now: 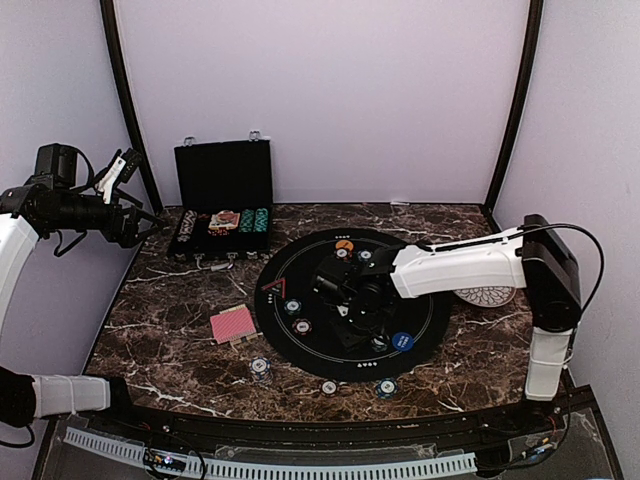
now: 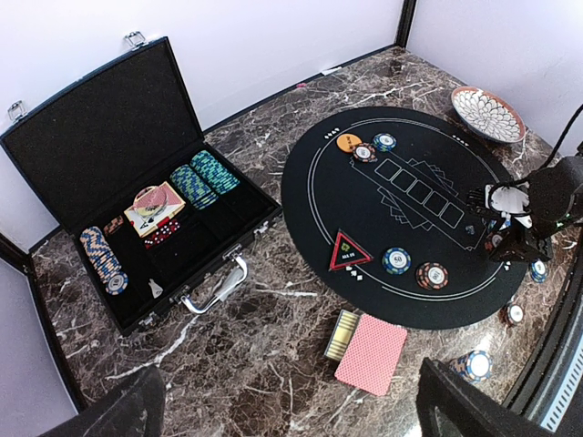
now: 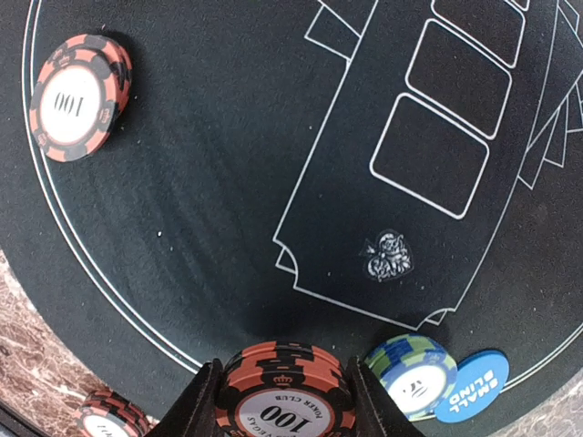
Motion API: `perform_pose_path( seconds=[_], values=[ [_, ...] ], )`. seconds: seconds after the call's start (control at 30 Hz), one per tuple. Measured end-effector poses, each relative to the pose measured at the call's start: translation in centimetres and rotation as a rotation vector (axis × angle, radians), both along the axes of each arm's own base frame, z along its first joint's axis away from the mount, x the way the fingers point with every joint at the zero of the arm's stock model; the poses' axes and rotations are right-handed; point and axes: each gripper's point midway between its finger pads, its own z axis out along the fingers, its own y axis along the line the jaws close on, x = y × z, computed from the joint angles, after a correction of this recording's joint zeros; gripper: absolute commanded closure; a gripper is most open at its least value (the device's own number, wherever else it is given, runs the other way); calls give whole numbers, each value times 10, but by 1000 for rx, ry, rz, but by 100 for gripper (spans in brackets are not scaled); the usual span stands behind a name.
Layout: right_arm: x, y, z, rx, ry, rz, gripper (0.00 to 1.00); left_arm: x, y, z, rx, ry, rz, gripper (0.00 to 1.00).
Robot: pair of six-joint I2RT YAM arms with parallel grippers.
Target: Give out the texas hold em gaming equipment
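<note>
the right jaws are clamped on a red-and-black chip stack [image 3: 284, 373] close to the rim of the round black mat [image 3: 228, 209]. a blue-green chip [image 3: 412, 371] and a blue marker disc [image 3: 474, 387] lie just beside the stack. the left jaws hang wide apart, left of the black case [image 1: 222, 190]. dark marble worktop [image 1: 170, 340], pale lilac walls. the stack's base is cut off, so it possibly rests on the mat.

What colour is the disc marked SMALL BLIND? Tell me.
Blue; the disc shows best in the right wrist view.
</note>
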Motion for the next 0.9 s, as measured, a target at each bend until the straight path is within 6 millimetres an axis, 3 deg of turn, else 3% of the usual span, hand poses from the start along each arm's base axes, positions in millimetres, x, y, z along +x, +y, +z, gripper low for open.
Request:
perform_pose_path(
  seconds=[0.43,0.53,0.73,0.9],
  values=[
    [-8,-7,-26,-15,38,8,72,0,0,0,1,-1,-1,1],
    [-8,-6,-27,-12,38,8,66,0,0,0,1,-1,-1,1],
    [-8,-6,-27,-9,40,4,40,0,0,0,2,-1,-1,1],
    [-8,-6,-26,-12,38,7,39,0,0,0,1,-1,-2,1]
  ],
)
